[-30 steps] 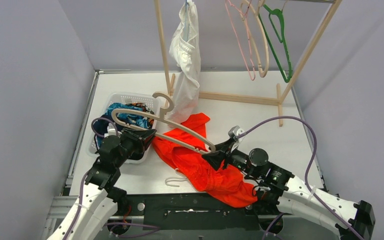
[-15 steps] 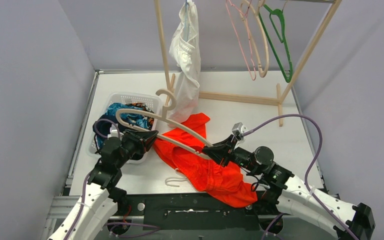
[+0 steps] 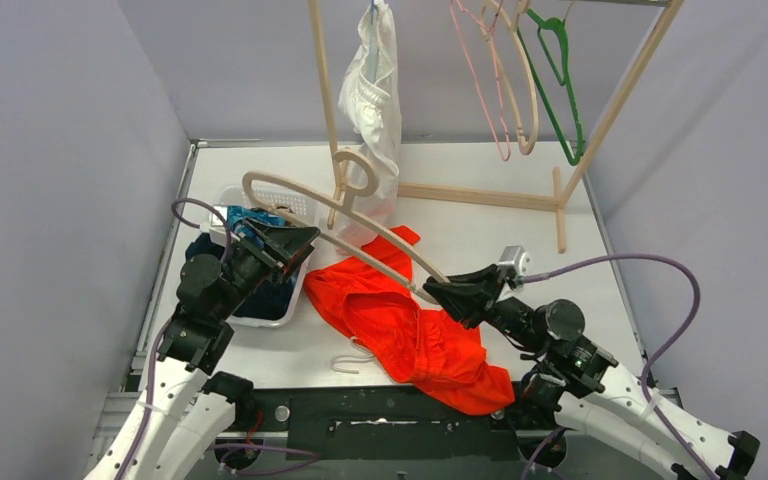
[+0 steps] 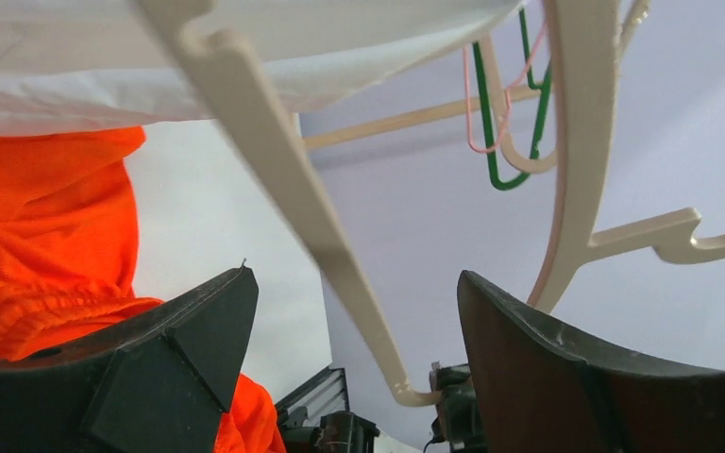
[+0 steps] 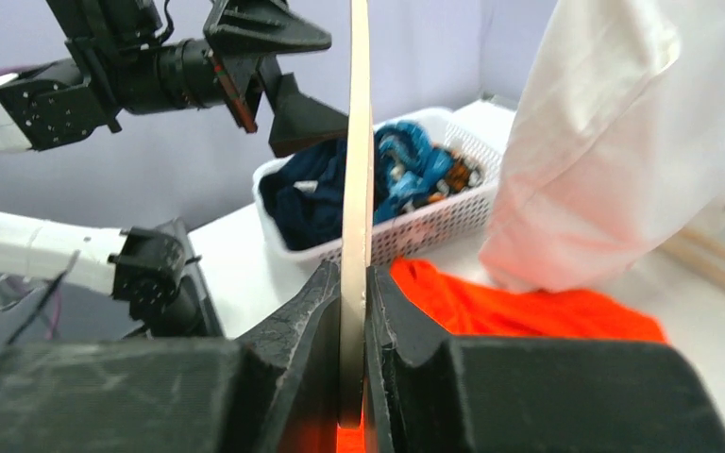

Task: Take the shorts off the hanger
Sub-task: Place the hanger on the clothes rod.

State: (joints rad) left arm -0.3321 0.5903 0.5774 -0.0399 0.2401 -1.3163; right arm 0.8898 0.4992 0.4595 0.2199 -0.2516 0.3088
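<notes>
- Right gripper (image 5: 354, 274): jaws clamped tight on the end of the beige hanger (image 5: 357, 142).
- Left gripper (image 4: 349, 283): jaws wide apart, gripping nothing; a hanger arm runs through the gap.
- Orange shorts (image 3: 410, 340): heaped on the table (image 3: 480, 230) under the hanger.
- White shorts (image 3: 375, 100): hanging on the rack (image 3: 325, 80).

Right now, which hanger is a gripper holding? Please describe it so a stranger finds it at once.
From the wooden rack at the back, come forward to the orange shorts lying near the front. Above them the right gripper is shut on one end of a large cream hanger. Unlike its neighbours, it is neither on the rack nor on the table.
</notes>
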